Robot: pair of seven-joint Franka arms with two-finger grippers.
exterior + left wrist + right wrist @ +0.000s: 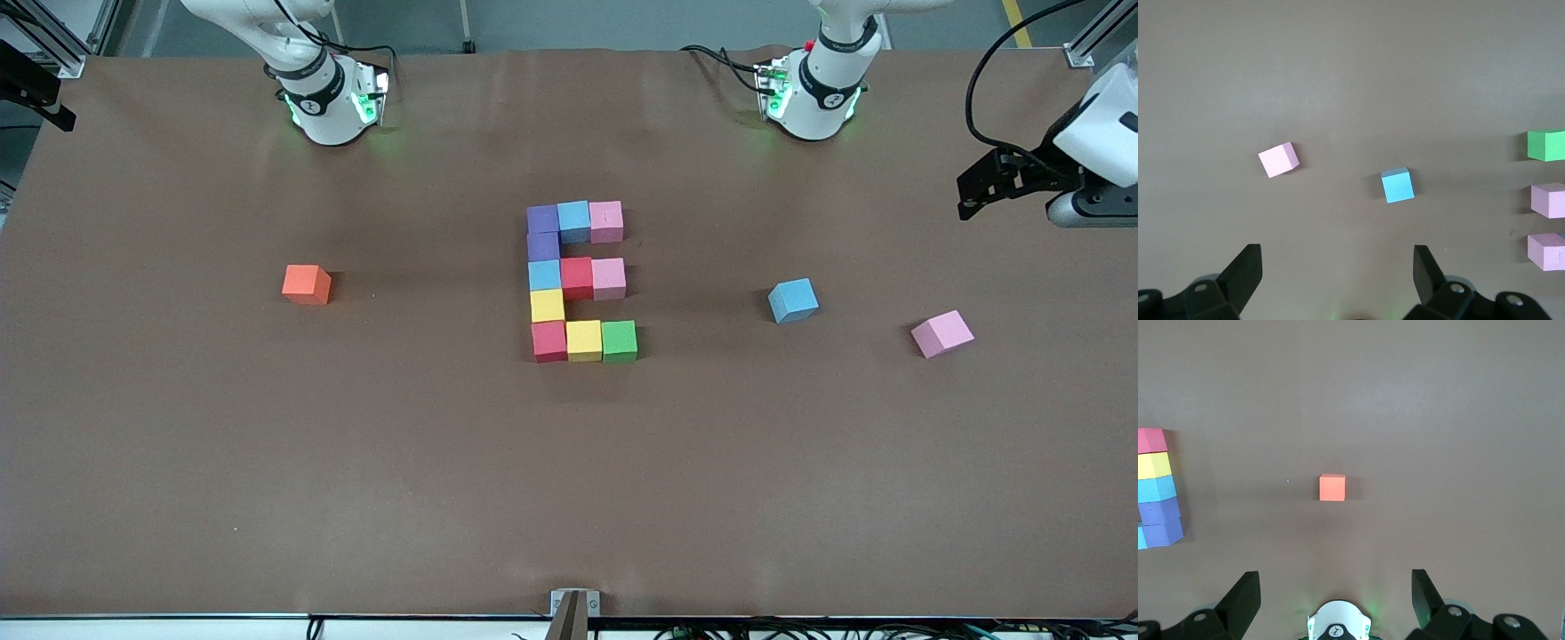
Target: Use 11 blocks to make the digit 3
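Brown table (267, 462), cube figure (578, 283).

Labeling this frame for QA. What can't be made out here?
- Right hand: partly out of the front view, past its left edge; seen also in its own wrist view, open.
- Left hand: partly cut by the front view's edge.
- The digit 3: clipped by the edge in both wrist views.
- Orange cube: absent from the left wrist view.

Blocks (582, 280) at frame centre look like matt foam, faces smooth. Table (267, 462) covering: matt brown, faintly creased. Arm bases (329, 98) at top: glossy white plastic.
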